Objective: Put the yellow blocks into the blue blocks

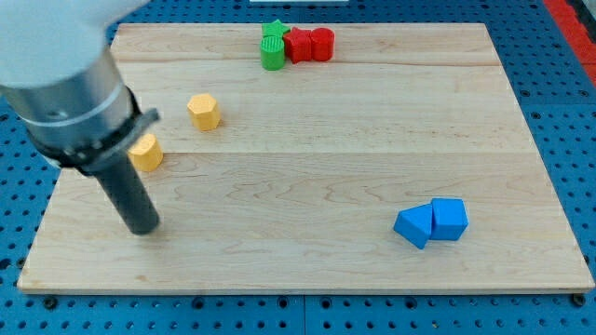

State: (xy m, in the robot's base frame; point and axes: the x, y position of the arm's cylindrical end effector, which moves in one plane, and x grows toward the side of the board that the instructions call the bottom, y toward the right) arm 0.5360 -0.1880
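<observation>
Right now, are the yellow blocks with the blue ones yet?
Not yet. Nothing looks done: both yellow blocks sit at the view's left, far from the two touching blue blocks at the lower right. My tip is just below the nearer yellow one. Both pushes remain.

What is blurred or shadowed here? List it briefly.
Camera view: the arm's grey housing at the view's left is soft and out of focus; my tip is blurred too, by motion, below the yellow blocks; lighting is even, with faint shadows under the blue blocks; no glare.
</observation>
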